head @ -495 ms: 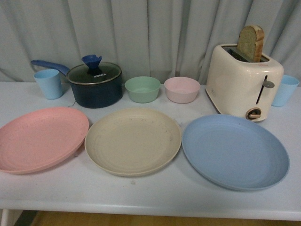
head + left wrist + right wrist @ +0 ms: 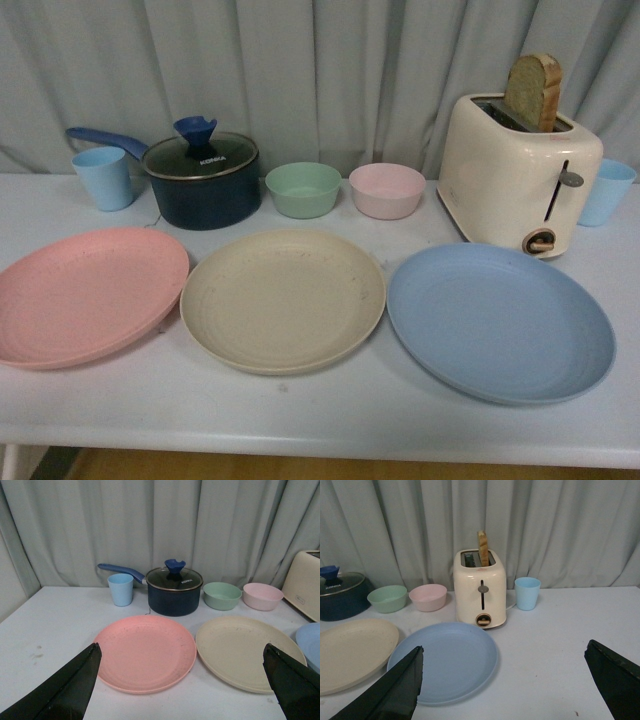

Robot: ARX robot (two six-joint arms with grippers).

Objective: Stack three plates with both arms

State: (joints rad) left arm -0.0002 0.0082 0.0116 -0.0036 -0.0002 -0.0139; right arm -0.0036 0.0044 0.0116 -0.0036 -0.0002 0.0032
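Observation:
Three plates lie in a row on the white table (image 2: 330,430): the speckled pink plate (image 2: 88,294) at the left, the beige plate (image 2: 283,298) in the middle, the light blue plate (image 2: 500,321) at the right. No arm shows in the front view. My left gripper (image 2: 182,655) is open and empty, held back from the pink plate (image 2: 145,652) and beige plate (image 2: 247,652). My right gripper (image 2: 505,655) is open and empty, held back from the blue plate (image 2: 445,660).
Behind the plates stand a blue cup (image 2: 103,178), a dark pot with glass lid (image 2: 200,180), a green bowl (image 2: 303,189), a pink bowl (image 2: 387,190), a cream toaster (image 2: 518,175) holding a bread slice, and a second blue cup (image 2: 605,192). A grey curtain hangs behind.

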